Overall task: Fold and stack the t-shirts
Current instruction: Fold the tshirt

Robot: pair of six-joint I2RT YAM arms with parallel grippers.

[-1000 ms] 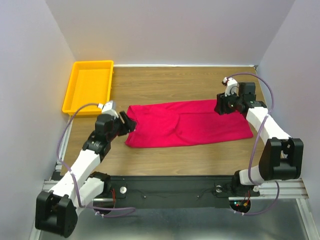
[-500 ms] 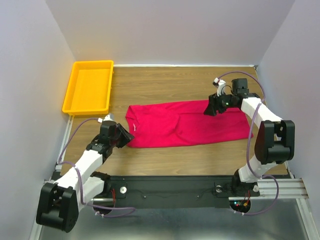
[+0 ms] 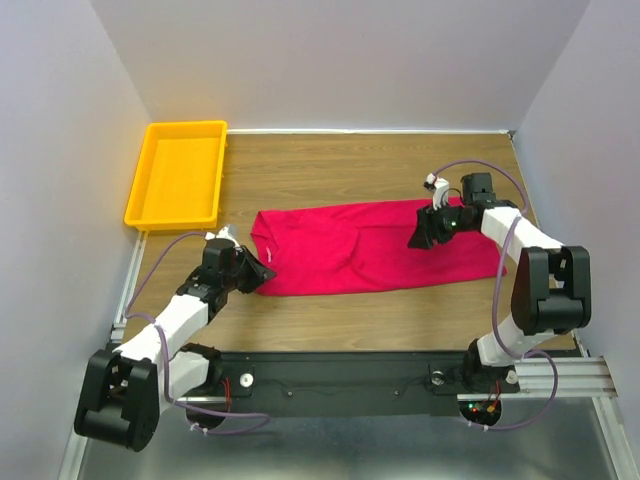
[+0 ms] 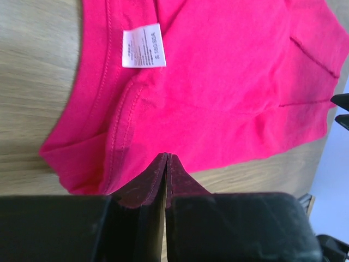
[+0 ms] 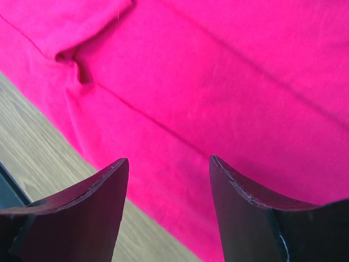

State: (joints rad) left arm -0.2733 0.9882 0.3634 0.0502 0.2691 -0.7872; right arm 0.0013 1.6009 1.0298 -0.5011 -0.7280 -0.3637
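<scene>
One crimson t-shirt [image 3: 370, 245] lies as a long band across the middle of the tabletop, its collar end toward the left edge and its other end reaching close to the right edge, already doubled over once lengthwise by the look of it. You can see its white neck label [image 4: 143, 45] face up in the left wrist view. Its outline matches what it was a second ago, so no cloth has been carried in that time; only your arms have moved. The right gripper [image 3: 420, 237] was hovering above the shirt, in from its far right corner, a second ago, and has come further inward and toward the near edge, and it now hangs over the red cloth with its fingers spread apart and nothing between them. The left gripper [image 3: 258, 272] has drawn back from the collar end toward the near edge and points at the shirt's near left corner, fingers pressed together with no fabric showing between them. Both grips look given up, so you are probably repositioning for the crosswise fold. The yellow tray [image 3: 140, 205] sits in the far left corner, well apart.
</scene>
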